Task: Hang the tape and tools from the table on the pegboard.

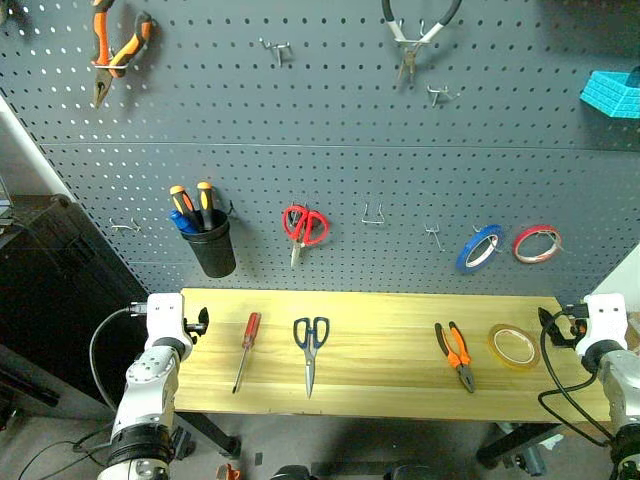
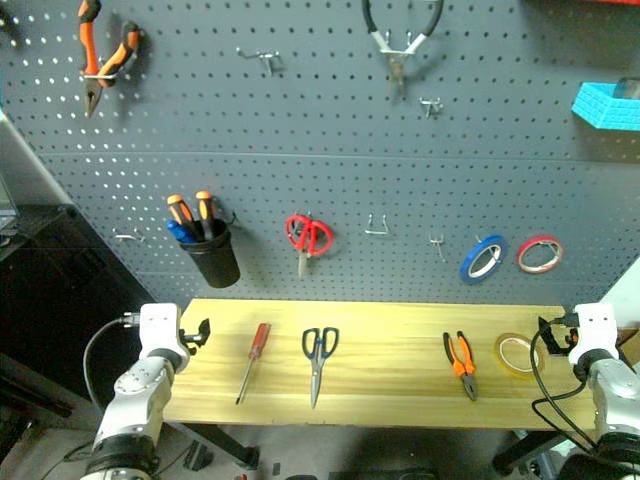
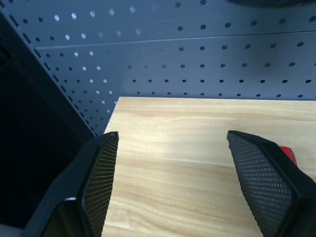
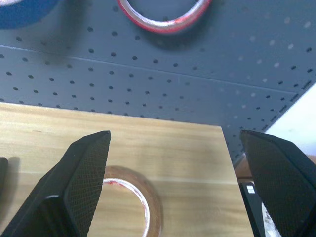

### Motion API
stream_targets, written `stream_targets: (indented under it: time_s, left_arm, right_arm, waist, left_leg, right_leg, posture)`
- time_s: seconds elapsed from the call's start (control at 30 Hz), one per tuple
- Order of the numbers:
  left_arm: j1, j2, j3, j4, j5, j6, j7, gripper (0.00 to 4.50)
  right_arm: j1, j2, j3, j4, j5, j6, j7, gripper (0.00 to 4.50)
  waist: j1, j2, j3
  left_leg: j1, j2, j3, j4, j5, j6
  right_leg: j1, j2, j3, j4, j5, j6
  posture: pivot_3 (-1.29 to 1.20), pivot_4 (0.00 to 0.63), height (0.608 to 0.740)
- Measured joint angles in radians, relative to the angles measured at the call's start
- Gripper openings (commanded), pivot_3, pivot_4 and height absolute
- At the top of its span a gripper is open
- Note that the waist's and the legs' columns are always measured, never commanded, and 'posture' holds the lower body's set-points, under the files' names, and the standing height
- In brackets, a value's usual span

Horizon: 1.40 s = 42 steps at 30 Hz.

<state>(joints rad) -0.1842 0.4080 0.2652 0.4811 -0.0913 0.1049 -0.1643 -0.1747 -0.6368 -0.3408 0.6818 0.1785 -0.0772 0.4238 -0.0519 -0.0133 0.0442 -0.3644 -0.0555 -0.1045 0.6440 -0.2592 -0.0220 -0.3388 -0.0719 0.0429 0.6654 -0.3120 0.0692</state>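
Right now your right end effector [image 4: 175,185], spread and empty, sits just right of the tape [image 1: 514,346], flat at the counter's [image 1: 380,385] lower right; left end effector [image 3: 173,185], also spread, is far off.

Across the lower middle of the frame, the light wood table [image 1: 390,380] carries four things in a row, well apart. Furthest left lies the red-handled screwdriver [image 1: 246,350], tip toward the near edge. Next to it, the blue-handled scissors [image 1: 310,350], closed, blades pointing to the near edge. Right of centre, the orange-and-black pliers [image 1: 455,355] lie flat, shut. Lower right, the yellowish-tan tape [image 1: 514,346] lies flat. The dark blue-grey pegboard [image 1: 340,130] stands upright behind the table.
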Motion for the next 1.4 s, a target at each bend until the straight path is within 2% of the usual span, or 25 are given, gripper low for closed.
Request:
stream_targets:
  time_s: [0.43, 0.7, 0.77, 0.9, 0.97, 1.07, 1.17, 1.23, 1.27, 1.4]
  left_arm:
    - [0.005, 0.019, -0.036, -0.012, 0.025, -0.069, -0.055, 3.73]
    - [0.0, 0.019, -0.052, -0.04, 0.024, -0.069, -0.097, 3.73]
    - [-0.008, 0.019, -0.061, -0.043, 0.023, -0.063, -0.107, 3.73]
    - [-0.011, 0.018, -0.064, -0.088, 0.016, -0.032, -0.122, 3.73]
    - [0.003, 0.016, -0.074, -0.16, 0.014, 0.002, -0.133, 3.73]
    - [0.058, 0.0, -0.109, -0.319, 0.009, 0.071, -0.153, 3.73]
    - [0.129, -0.001, -0.144, -0.469, -0.002, 0.176, -0.176, 3.73]
    - [0.157, 0.001, -0.168, -0.563, -0.01, 0.253, -0.196, 3.73]
    - [0.165, 0.007, -0.184, -0.612, -0.017, 0.293, -0.209, 3.73]
    - [0.142, 0.014, -0.238, -0.729, -0.036, 0.413, -0.255, 3.73]
  right_arm:
    - [0.043, 0.002, -0.015, -0.02, 0.006, 0.0, 0.002, 4.5]
    - [0.09, 0.024, -0.027, -0.079, 0.041, 0.011, 0.01, 4.5]
    - [0.094, 0.024, -0.03, -0.094, 0.041, 0.018, 0.008, 4.5]
    - [0.121, 0.025, -0.027, -0.129, 0.036, 0.042, 0.002, 4.5]
    - [0.142, 0.025, -0.014, -0.174, 0.025, 0.075, -0.007, 4.5]
    - [0.198, 0.024, 0.016, -0.302, 0.006, 0.156, -0.002, 4.5]
    - [0.249, 0.018, 0.052, -0.457, 0.001, 0.29, 0.016, 4.5]
    - [0.265, 0.004, 0.081, -0.542, -0.001, 0.368, 0.035, 4.5]
    - [0.265, -0.003, 0.098, -0.575, -0.001, 0.409, 0.046, 4.5]
    - [0.196, -0.031, 0.155, -0.583, -0.007, 0.51, 0.085, 4.5]
  waist:
    - [0.002, 0.0, 0.0]
    - [-0.002, 0.0, 0.0]
    - [-0.001, 0.0, 0.0]
    - [-0.002, 0.0, -0.001]
    - [-0.004, 0.001, -0.001]
    - [-0.006, 0.003, 0.01]
    - [-0.012, 0.006, 0.052]
    - [-0.015, 0.006, 0.095]
    - [-0.017, 0.005, 0.121]
    - [-0.027, 0.002, 0.173]
  left_leg:
    - [0.0, 0.0, -0.001, 0.0, 0.0, 0.0]
    - [0.0, 0.0, 0.0, 0.0, 0.0, 0.0]
    - [0.001, 0.001, 0.001, 0.0, 0.0, 0.0]
    - [0.0, 0.0, 0.001, 0.0, -0.001, 0.001]
    - [0.0, 0.0, 0.001, 0.0, -0.001, 0.001]
    - [0.0, 0.001, 0.001, 0.0, -0.001, 0.001]
    - [0.0, 0.002, 0.001, 0.001, -0.001, 0.001]
    - [0.001, 0.004, 0.002, 0.002, -0.001, 0.002]
    - [0.0, 0.004, 0.002, 0.002, 0.0, 0.002]
    - [-0.004, 0.005, 0.005, 0.002, 0.0, 0.003]
  right_leg:
    - [0.001, 0.0, -0.001, -0.001, 0.0, 0.0]
    - [0.001, 0.0, 0.0, -0.001, 0.0, 0.0]
    - [-0.004, 0.0, 0.001, -0.001, 0.0, 0.0]
    - [0.0, 0.0, 0.001, -0.001, 0.0, 0.0]
    - [0.0, 0.0, 0.001, -0.001, 0.0, 0.0]
    - [0.001, 0.0, 0.001, -0.002, 0.0, 0.0]
    - [0.002, 0.001, 0.001, -0.002, 0.0, 0.0]
    - [0.003, 0.001, 0.001, -0.003, 0.0, 0.001]
    - [0.002, 0.001, 0.001, -0.002, -0.001, 0.002]
    - [0.0, 0.001, 0.001, -0.002, 0.001, 0.0]
  posture:
    - [-0.05, 0.0, 0.74]
    - [-0.07, 0.0, 0.74]
    - [-0.08, 0.0, 0.74]
    - [-0.1, 0.0, 0.74]
    - [-0.11, 0.03, 0.74]
    - [-0.14, 0.115, 0.74]
    - [-0.16, 0.204, 0.74]
    - [-0.17, 0.252, 0.74]
    - [-0.17, 0.264, 0.74]
    - [-0.16, 0.31, 0.74]
